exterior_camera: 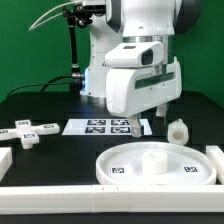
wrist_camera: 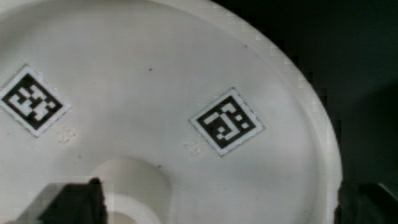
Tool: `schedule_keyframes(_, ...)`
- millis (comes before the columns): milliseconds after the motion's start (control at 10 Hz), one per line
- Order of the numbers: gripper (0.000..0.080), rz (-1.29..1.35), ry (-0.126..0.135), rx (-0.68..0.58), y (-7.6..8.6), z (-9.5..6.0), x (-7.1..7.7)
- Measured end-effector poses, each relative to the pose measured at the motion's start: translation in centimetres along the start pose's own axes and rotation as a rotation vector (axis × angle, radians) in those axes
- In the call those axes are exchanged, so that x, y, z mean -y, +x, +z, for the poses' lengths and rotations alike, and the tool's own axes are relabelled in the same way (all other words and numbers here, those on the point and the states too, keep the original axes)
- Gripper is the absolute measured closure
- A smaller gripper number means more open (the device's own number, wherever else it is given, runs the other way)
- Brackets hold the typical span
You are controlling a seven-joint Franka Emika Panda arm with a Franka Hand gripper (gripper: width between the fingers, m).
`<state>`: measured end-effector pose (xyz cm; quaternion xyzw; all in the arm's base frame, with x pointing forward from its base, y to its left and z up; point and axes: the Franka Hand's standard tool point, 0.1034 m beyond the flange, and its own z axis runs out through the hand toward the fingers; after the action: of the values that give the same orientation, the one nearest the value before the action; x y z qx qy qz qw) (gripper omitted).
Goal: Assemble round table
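The large white round disc (exterior_camera: pixel 150 168) lies flat at the front of the table, with tags on it and a raised hub (exterior_camera: pixel 153 155) in its middle. The wrist view is filled by the disc (wrist_camera: pixel 160 70), with two tags and the hub (wrist_camera: pixel 151 190). My gripper (exterior_camera: pixel 148 122) hangs open and empty just above the disc's far edge. In the wrist view the gripper (wrist_camera: pixel 222 205) has dark fingertips (wrist_camera: pixel 71 203) wide apart. The short cylindrical leg (exterior_camera: pixel 177 130) lies on its side to the exterior view's right of the gripper. The cross-shaped foot piece (exterior_camera: pixel 27 134) lies at the left.
The marker board (exterior_camera: pixel 100 126) lies flat behind the disc, under the gripper. Plain white blocks border the disc: a long one along the front (exterior_camera: pixel 60 196), one at the left (exterior_camera: pixel 5 158), one at the right (exterior_camera: pixel 215 158). The arm's base (exterior_camera: pixel 95 70) stands behind.
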<state>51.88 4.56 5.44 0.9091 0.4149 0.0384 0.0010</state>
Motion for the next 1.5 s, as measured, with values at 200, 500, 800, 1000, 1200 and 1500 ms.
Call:
schedule_keyframes(200,0.0151,0.065,0.002,0.0,0.0,0.1,0.1)
schedule_keyframes(500,0.0151,0.443,0.014,-0.003,0.2,-0.1,0.8)
schedule_keyframes(800,0.0151,0.768,0.042,-0.008,1.3,0.0,2.6)
schedule_keyframes(1000,0.0151,0.943,0.054,-0.006,2.3,0.1,3.8)
schedule_keyframes(1200,0.0151,0.954,0.05,-0.025,3.4,-0.4,3.6)
schedule_keyframes(1500,0.0151,1.126,0.073,-0.025,3.3,-0.2,4.0)
